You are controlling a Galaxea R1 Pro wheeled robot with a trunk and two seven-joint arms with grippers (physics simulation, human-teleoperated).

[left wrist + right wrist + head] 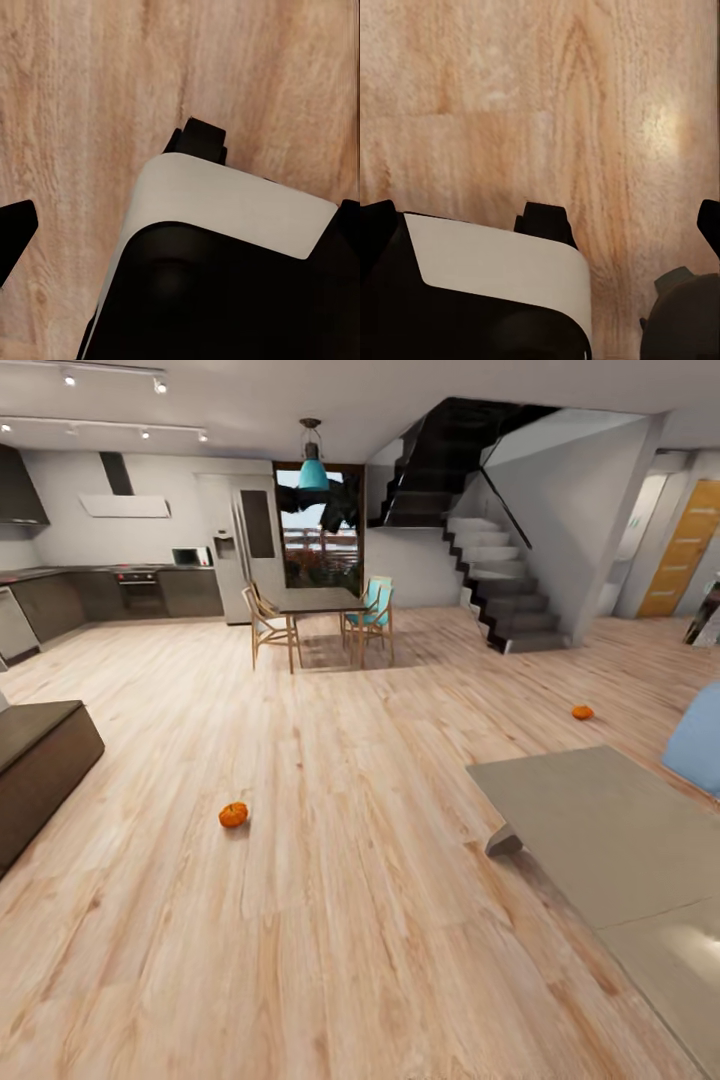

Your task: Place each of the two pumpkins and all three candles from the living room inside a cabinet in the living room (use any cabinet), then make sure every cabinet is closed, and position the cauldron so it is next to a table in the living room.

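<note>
Two pumpkins lie on the wood floor well apart: one pumpkin sits left of centre, between the dark cabinet at the left edge and the grey table at the right, and the other pumpkin lies farther back, beyond the table. Behind stand a dining table with chairs and a staircase. No writing is legible anywhere. Both wrist views look down on floorboards past the robot's black-and-white body; I cannot tell whether either claw is apart or together.
</note>
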